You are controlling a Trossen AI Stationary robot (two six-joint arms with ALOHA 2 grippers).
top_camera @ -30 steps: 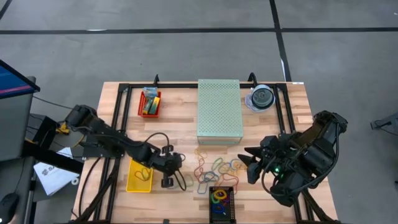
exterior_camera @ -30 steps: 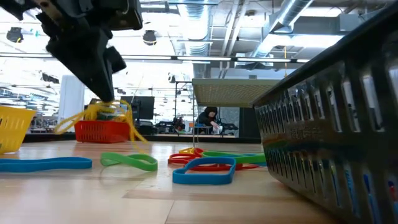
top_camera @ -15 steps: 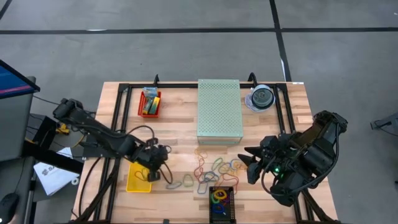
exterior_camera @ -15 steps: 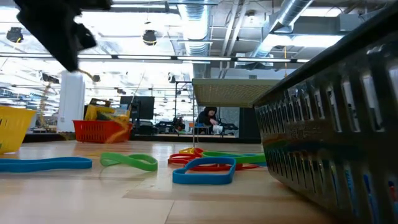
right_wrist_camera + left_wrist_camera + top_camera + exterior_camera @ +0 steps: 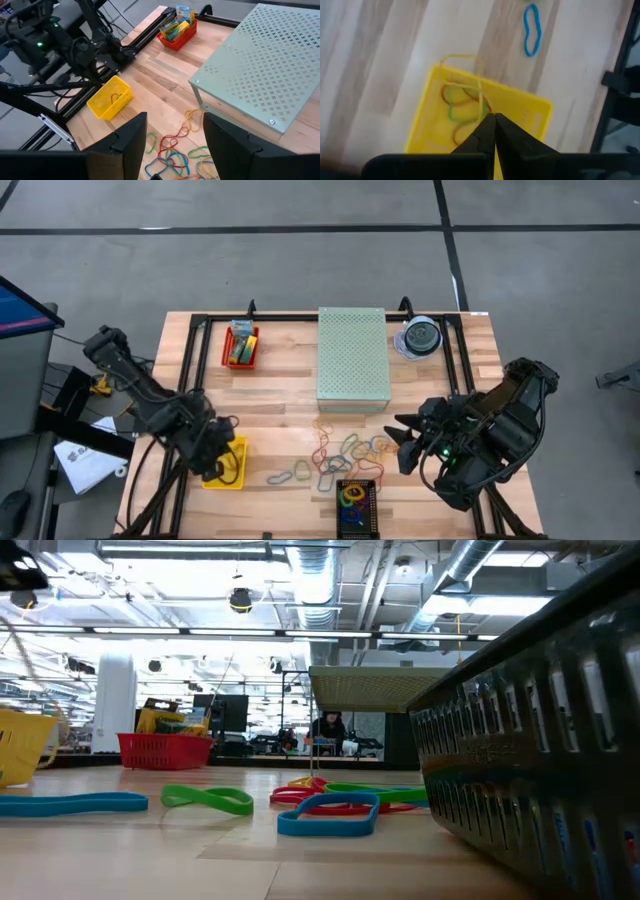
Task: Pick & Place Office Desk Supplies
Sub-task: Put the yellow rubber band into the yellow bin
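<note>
- Left hand (image 5: 215, 463) is hovering over the yellow basket (image 5: 236, 472) at the tabletop's (image 5: 280, 395) near left, fingers (image 5: 485, 134) pressed together; a thin yellow rubber band (image 5: 470, 80) is trailing from the tips, though the pinch point itself is hard to make out.
- Right hand (image 5: 400, 442) is waiting at the right edge, fingers (image 5: 131, 131) standing apart, gripping nothing.
- Loose rubber bands (image 5: 345, 452) are lying in a tangle mid-tabletop, in front of the perforated green box (image 5: 352, 357).
- Crayon boxes (image 5: 240, 343) are sitting in the red basket (image 5: 229, 360), partly hidden by its wall.
- Black basket (image 5: 357, 508) is being cut off by the lower frame edge.
</note>
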